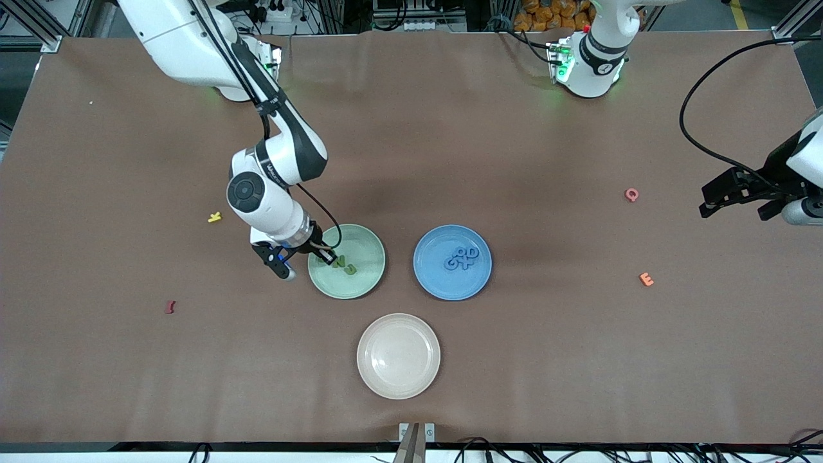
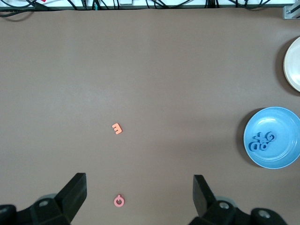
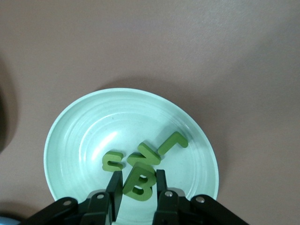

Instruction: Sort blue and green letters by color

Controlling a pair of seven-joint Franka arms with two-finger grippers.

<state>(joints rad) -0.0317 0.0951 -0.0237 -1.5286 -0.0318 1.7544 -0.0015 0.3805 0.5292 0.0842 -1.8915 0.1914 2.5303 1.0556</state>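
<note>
Right tool (image 3: 137,190) loosely flanking green B (image 3: 139,183) inside green plate (image 1: 366,283) rim; left tool (image 2: 139,197) wide, empty.

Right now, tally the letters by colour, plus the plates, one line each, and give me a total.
Green letters: 4, on the green plate, the B between the right hand's fingers
Blue letters: 4, on the blue plate
Yellow letter: 1
Dark red letter: 1
Pink Q: 1
Orange E: 1
Plates: 3, counting the cream plate
Total: 15
</note>
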